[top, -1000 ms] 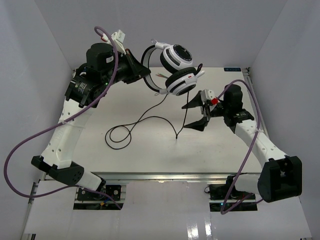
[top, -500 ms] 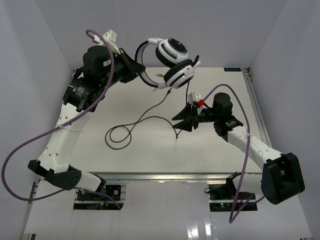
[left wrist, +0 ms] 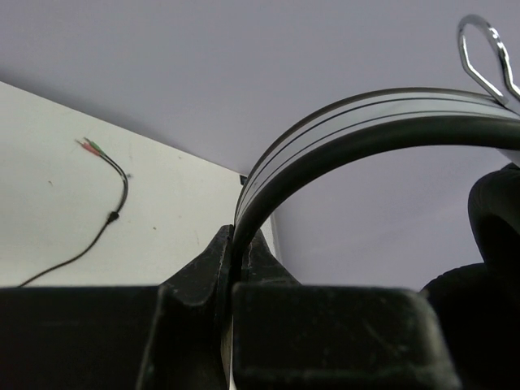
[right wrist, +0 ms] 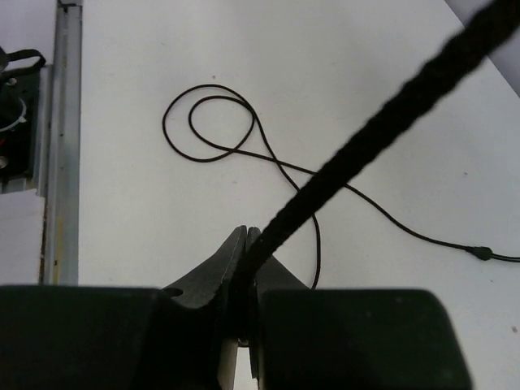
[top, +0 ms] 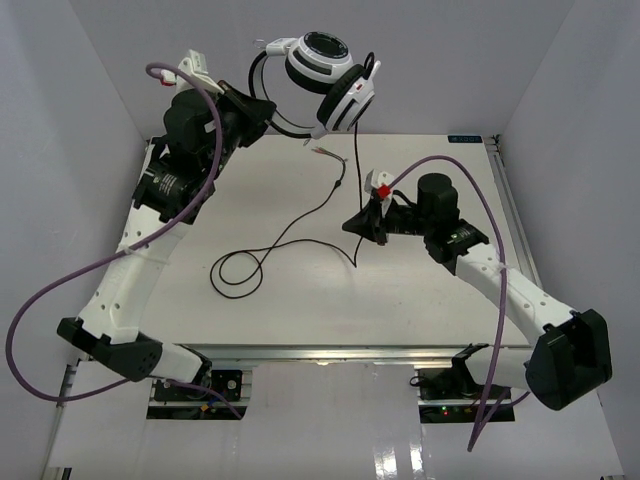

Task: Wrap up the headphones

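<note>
The black-and-white headphones (top: 328,75) hang in the air above the table's far edge. My left gripper (top: 262,108) is shut on their black headband (left wrist: 349,122), which rises from between the jaws of the left gripper (left wrist: 234,244); a dark ear pad (left wrist: 494,219) shows at the right. The thin black cord (top: 356,175) drops from the ear cups to my right gripper (top: 358,226), which is shut on it. In the right wrist view the cord (right wrist: 366,130) runs up and right out of the right gripper (right wrist: 250,237). Slack loops (top: 236,270) lie on the table, and the frayed end (top: 322,151) rests near the far edge.
The white table (top: 300,310) has a metal rail (top: 497,190) along its right side and another rail (right wrist: 65,122) at its near edge. Purple arm cables (top: 60,280) hang at the left and right. Grey walls close in on three sides.
My right gripper has moved left and shut on the hanging cord. My left gripper has raised the headphones higher and farther back-left, pulling the cord more upright.
</note>
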